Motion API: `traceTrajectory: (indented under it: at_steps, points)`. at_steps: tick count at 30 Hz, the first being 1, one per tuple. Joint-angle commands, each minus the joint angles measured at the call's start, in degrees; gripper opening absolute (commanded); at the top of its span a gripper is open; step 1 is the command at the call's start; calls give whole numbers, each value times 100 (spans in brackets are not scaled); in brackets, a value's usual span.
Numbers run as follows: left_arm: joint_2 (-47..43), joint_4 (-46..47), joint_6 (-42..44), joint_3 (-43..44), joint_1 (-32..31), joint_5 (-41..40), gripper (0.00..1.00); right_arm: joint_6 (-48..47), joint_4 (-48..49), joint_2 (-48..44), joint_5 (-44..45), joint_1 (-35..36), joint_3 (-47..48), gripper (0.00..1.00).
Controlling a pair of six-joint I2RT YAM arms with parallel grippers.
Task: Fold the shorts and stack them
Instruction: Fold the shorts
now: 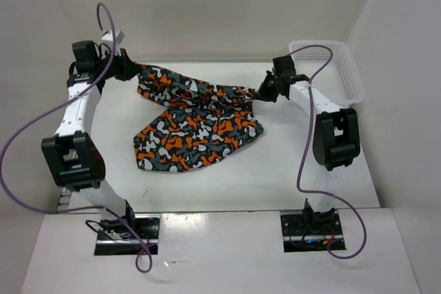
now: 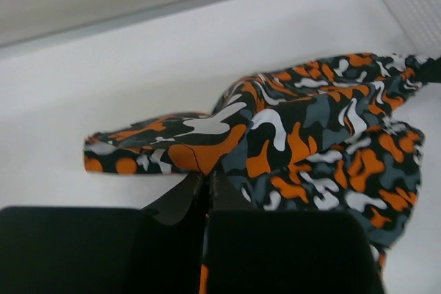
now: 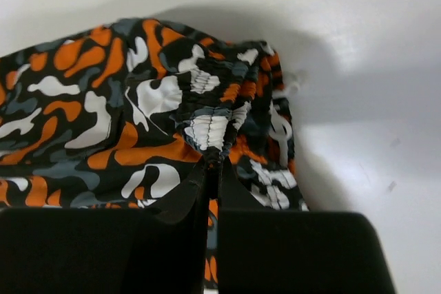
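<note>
Both grippers are pinched shut on the shorts [image 1: 200,125]. The left gripper [image 1: 131,69] holds a flat corner of fabric at the far left. The right gripper [image 1: 265,91] holds a bunched, elastic-looking edge at the far right, near the basket [image 1: 348,67]. The held edge runs between them and looks slightly raised over the far side of the table [image 1: 289,170]. The rest drapes down and lies rumpled toward the middle.

My read: you're at the start of a fold, nothing stacked yet. To do it well:
- Pull the two ends apart gently until the held edge is straight with no sag. The right end is gathered, so expect it to give more than the left.
- Drag the lower part a little first, so it lies flat before you lay anything over it.
- Bring both arms toward you at the same height and speed, so the edge lands square, not skewed.
- Lower to the cloth before letting go; a drop from height will let it slide.
- The left pinch looks close to the fabric's edge, so a hard tug could slip it.
</note>
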Motion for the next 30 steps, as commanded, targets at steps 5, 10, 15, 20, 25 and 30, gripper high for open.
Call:
traceTrajectory:
  at_steps: [5,10,15,20,25,30]
  points:
    - [-2485,-29,145,-1928,177,664,0,-197,166,-1256,61,-125,-991,0]
    - [-4015,-812,145,-2982,230,778,0,-249,52,-1976,61,-125,-1536,0]
    - [-4886,-1742,145,-4354,230,839,0,-302,-264,-2679,61,-125,-2291,0]
    - [-5290,-2139,145,-4988,230,463,0,-240,-457,-3488,61,-125,-3346,0]
    - [-5344,-2342,145,-5067,230,40,0,154,-624,-4102,-131,-125,-3918,0]
    - [-5222,-2288,145,-4857,353,-346,0,366,-1011,-4438,-220,-125,-3866,0]
